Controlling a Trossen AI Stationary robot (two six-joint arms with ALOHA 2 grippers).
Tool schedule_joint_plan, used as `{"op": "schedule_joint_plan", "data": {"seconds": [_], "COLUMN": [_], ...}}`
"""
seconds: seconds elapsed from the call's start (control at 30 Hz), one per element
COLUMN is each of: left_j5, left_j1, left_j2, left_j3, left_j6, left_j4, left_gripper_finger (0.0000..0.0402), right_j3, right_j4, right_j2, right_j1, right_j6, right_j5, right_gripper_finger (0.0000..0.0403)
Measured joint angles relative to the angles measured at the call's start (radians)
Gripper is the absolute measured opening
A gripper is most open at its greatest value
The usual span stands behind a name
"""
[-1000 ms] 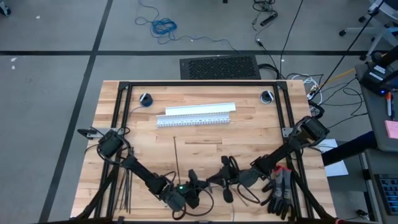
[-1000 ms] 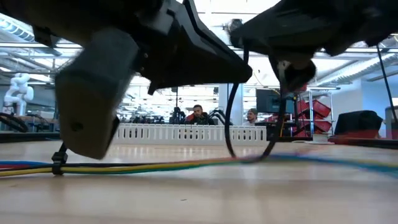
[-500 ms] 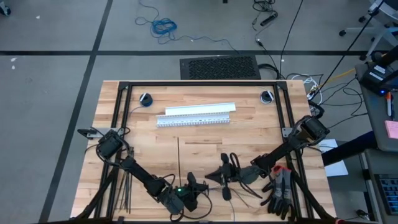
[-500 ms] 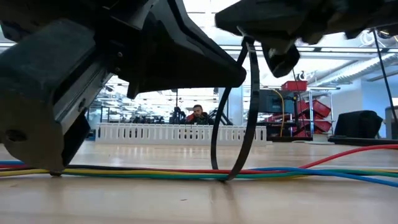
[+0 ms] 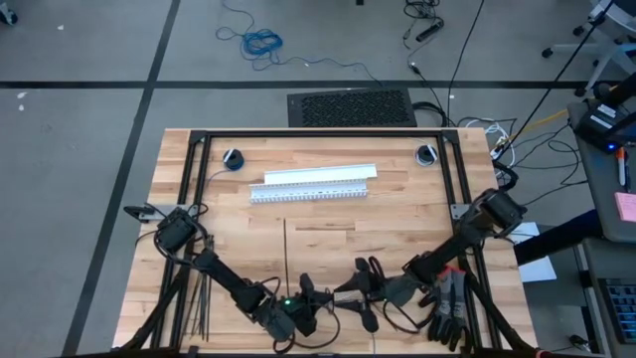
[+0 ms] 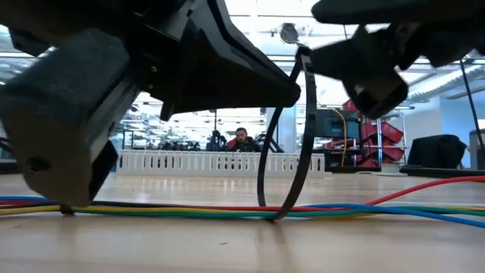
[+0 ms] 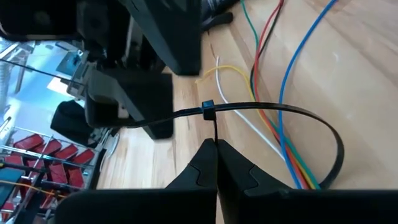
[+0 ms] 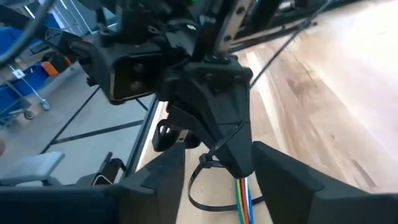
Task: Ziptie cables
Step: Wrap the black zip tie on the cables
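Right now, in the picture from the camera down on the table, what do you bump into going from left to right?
Left gripper → black ziptie loop around the colored cables → right gripper → red bins far behind.

Both arms crowd the near edge of the counter (image 5: 397,214), the left gripper (image 5: 308,298) and right gripper (image 5: 360,288) close together over the cables (image 6: 227,210), where a looped ziptie (image 6: 299,136) stands between them. The white slotted channel (image 5: 313,184) bars the far middle. Bare wood lies open between that channel and the grippers.
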Motion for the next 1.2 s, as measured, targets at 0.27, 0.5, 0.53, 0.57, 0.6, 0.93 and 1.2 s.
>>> {"op": "schedule_joint_plan", "data": {"seconds": [0.27, 0.5, 0.53, 0.57, 0.6, 0.93, 1.2], "left_j5": [-0.002, -0.002, -0.002, -0.002, -0.002, -0.008, -0.008], "left_j1": [0.002, 0.002, 0.002, 0.002, 0.002, 0.003, -0.004], "left_j2": [0.000, 0.000, 0.000, 0.000, 0.000, 0.000, -0.002], "left_j3": [0.000, 0.000, 0.000, 0.000, 0.000, 0.000, 0.000], "left_j6": [0.000, 0.000, 0.000, 0.000, 0.000, 0.000, -0.003], "left_j4": [-0.001, -0.001, -0.001, -0.001, -0.003, -0.006, 0.002], "left_gripper_finger": [0.0000, 0.0000, 0.0000, 0.0000, 0.0000, 0.0000, 0.0000], "right_j3": [0.000, 0.000, 0.000, 0.000, 0.000, 0.000, 0.000], "right_j4": [0.037, 0.061, 0.062, 0.062, 0.062, 0.063, 0.088], "right_j2": [0.035, 0.035, 0.035, 0.035, 0.035, 0.030, -0.010], "right_j1": [-0.037, -0.040, -0.042, -0.042, -0.042, -0.046, -0.074], "right_j6": [0.020, 0.007, 0.007, 0.006, 0.004, -0.092, -0.210], "right_j5": [-0.043, -0.077, -0.089, -0.097, -0.117, -0.063, -0.005], "right_gripper_finger": [0.0175, 0.0094, 0.0077, 0.0057, 0.0037, 0.0001, 0.0000]}}
